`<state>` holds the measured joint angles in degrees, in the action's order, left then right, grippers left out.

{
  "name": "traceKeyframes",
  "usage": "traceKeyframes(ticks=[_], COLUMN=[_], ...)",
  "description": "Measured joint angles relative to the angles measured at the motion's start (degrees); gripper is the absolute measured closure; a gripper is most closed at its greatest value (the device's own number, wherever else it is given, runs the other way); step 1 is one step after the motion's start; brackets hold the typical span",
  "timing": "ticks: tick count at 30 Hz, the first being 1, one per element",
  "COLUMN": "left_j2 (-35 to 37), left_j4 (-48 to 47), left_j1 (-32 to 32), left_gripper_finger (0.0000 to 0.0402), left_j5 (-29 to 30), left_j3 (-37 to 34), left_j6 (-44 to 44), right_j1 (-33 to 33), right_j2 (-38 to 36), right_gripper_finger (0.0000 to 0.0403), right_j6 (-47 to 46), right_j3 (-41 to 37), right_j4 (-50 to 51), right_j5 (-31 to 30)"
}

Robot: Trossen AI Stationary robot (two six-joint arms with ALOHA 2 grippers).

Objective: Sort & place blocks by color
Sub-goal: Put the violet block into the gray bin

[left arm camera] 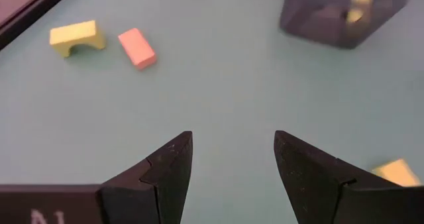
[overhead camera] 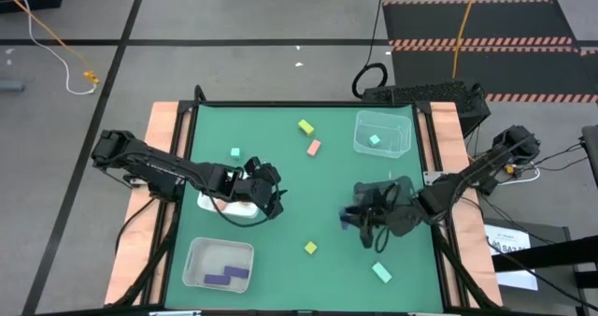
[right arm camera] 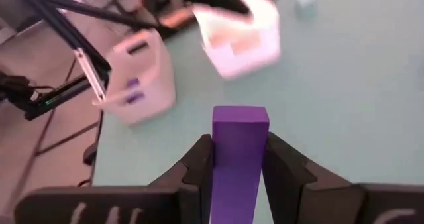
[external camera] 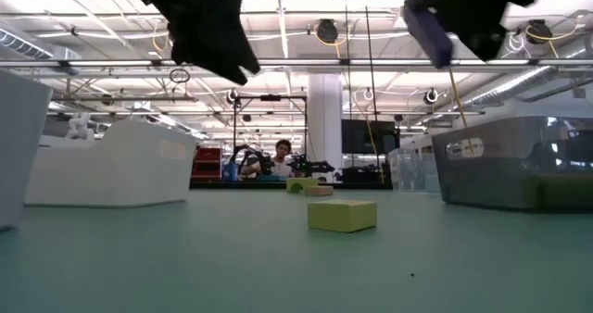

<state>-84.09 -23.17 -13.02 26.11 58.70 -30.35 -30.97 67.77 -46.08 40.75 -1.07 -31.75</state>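
Observation:
My right gripper point(overhead camera: 355, 219) hovers right of the table's centre, shut on a purple bar point(right arm camera: 240, 134). In the low view the bar point(external camera: 427, 31) hangs high above the table. My left gripper point(overhead camera: 271, 196) is open point(left arm camera: 233, 144) in the air by a white tray point(overhead camera: 234, 210), touching nothing. Lying flat on the table are a yellow arch block point(left arm camera: 74, 36), a pink block point(left arm camera: 136, 48), a mint cube point(overhead camera: 235, 153), a yellow block point(external camera: 342, 215) and a mint block point(overhead camera: 381, 272). Two purple blocks point(overhead camera: 225, 277) lie in a greyish-white tray. My right gripper pinches the purple bar between its two fingers, one on each long side point(right arm camera: 215, 161). The fingers lie along the bar, and its free end point(right arm camera: 240, 116) sticks out past the fingertips. The bar is lifted clear of the table and tilted, seen in the low view.
A clear tray point(overhead camera: 384, 134) at the far right holds a mint block point(overhead camera: 374, 140). A dark tray point(left arm camera: 341, 12) near the right gripper holds a yellow block point(left arm camera: 360, 8). The greyish-white tray point(overhead camera: 217, 263) sits near left. Open green table surface point(overhead camera: 308, 199) lies between the arms.

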Motion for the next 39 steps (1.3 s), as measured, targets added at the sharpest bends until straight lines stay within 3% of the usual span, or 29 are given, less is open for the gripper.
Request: traceKeyframes(ticks=[8, 13, 21, 26, 31, 39], left_j2=[0.0, 0.0, 0.0, 0.0, 0.0, 0.0], left_j4=[11.2, 18.5, 33.5, 36.3, 39.6, 43.5], left_j1=[0.2, 0.0, -0.7, -1.4, -1.2, -1.0], left_gripper_finger=[0.0188, 0.0188, 0.0188, 0.0188, 0.0188, 0.0188], left_j5=[0.0, -0.6, -1.3, -12.1, -13.7, -14.7], left_j3=[0.0, 0.0, 0.0, 0.0, 0.0, 0.0], left_j6=[5.2, 13.7, 30.9, 40.3, 42.2, 43.9], right_j1=[6.3, 8.7, 13.6, 16.1, 18.2, 18.7], right_j2=[0.0, 0.0, 0.0, 0.0, 0.0, 0.5], right_gripper_finger=[0.0323, 0.0323, 0.0323, 0.0323, 0.0323, 0.0323], right_j6=[39.3, 55.1, 60.5, 60.9, 58.8, 59.5], right_j3=[0.0, 0.0, 0.0, 0.0, 0.0, 0.1], right_j4=[-24.0, -32.4, -33.8, -33.8, -34.1, -38.9], right_j5=[0.3, 2.4, 13.5, 18.9, 26.9, 27.6])
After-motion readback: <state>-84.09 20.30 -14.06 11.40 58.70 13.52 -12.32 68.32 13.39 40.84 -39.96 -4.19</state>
